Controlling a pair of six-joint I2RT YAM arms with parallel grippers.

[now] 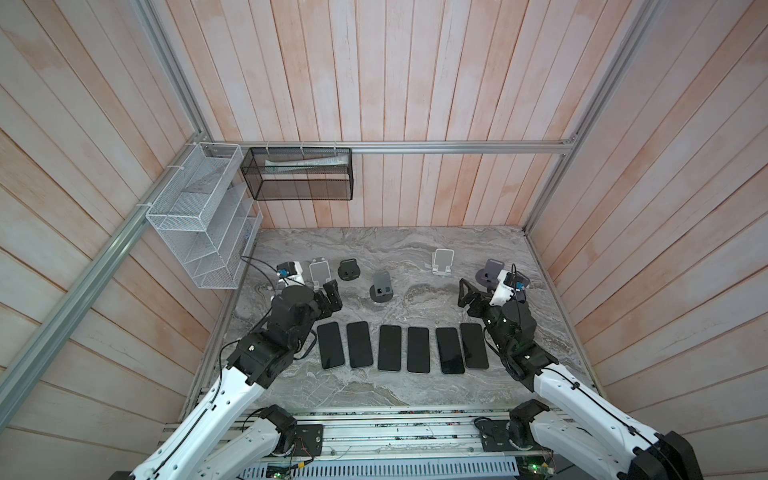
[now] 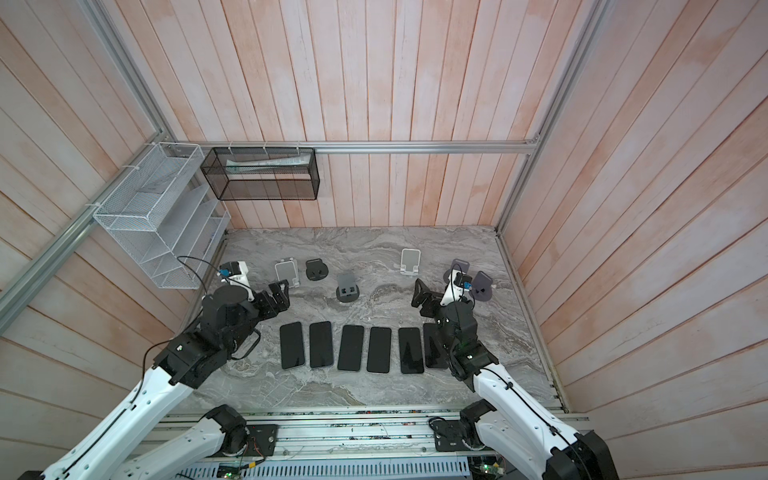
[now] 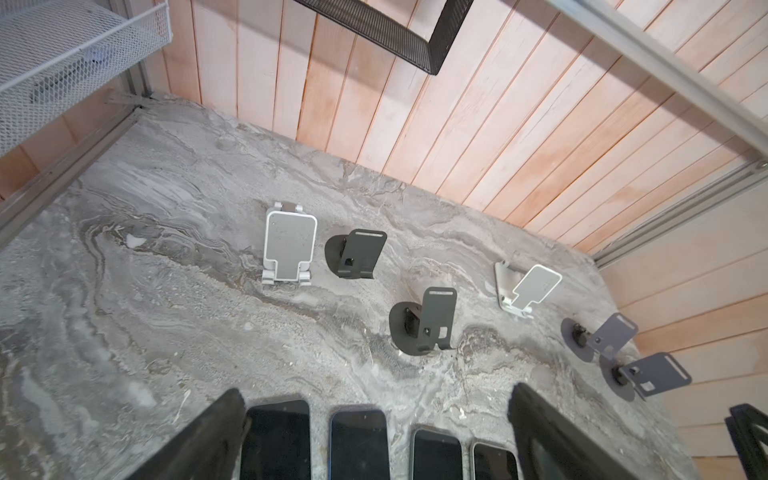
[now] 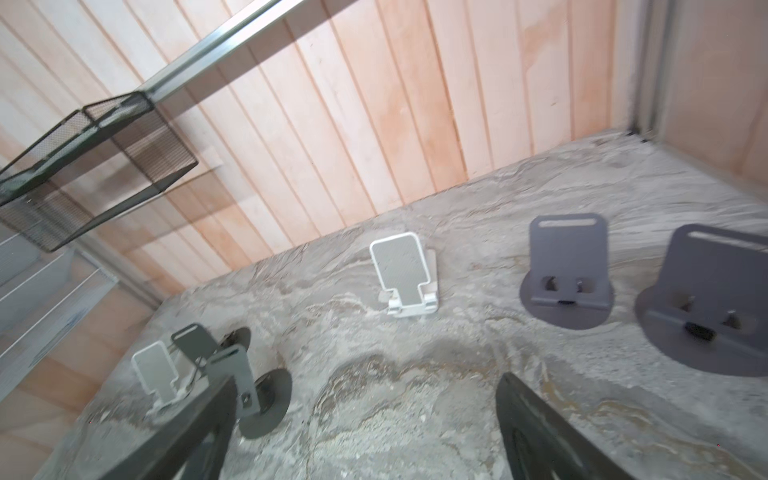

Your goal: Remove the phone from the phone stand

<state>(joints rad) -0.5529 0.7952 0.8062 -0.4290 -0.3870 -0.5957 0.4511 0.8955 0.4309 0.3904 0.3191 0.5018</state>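
Six phones [image 1: 390, 348] lie flat with dark screens in a row on the marble table [image 1: 374, 386], on the arms' side of the stands [image 1: 382, 286]. The left gripper [image 1: 328, 296] hangs on the stands' side of the row near its left end and the right gripper [image 1: 468, 296] near its right end. Both are spread wide and hold nothing.

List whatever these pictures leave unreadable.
Rightmost phone: in a top view, partly covered by the right arm.
Phone row: left wrist view, near ends cut off by the picture's edge.
Pale item in the black mesh basket: both top views, too small to identify.
White stand beside the dark stands: right wrist view, blurred.
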